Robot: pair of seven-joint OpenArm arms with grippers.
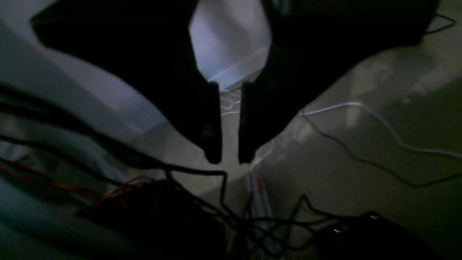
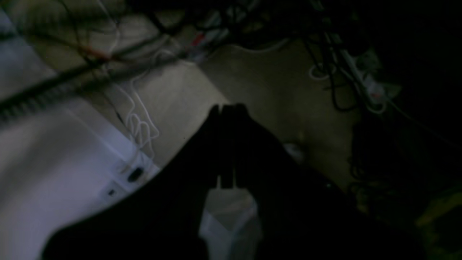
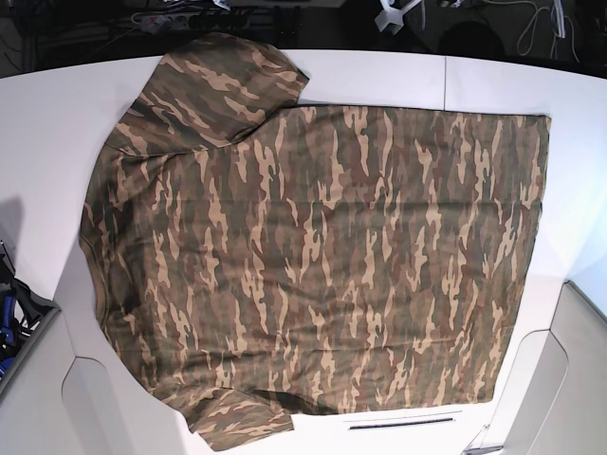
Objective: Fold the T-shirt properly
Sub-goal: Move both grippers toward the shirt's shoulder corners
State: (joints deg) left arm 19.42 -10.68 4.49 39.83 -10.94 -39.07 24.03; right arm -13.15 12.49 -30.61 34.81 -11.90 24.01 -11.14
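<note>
Because neither arm reaches into the base view, you have the brown, tan and olive camouflage cloth T-shirt (image 3: 313,246) lying untouched, spread flat over the white tabletop (image 3: 47,123) with both short sleeves out and the hem toward that view's right. It looks laid out ready for a first fold. Your left gripper (image 1: 230,159) hangs off the table above the cable-strewn floor (image 1: 343,144), its fingers slightly parted with nothing between them. Your right gripper (image 2: 227,108) is pinched closed, empty, beside the table's edge.
</note>
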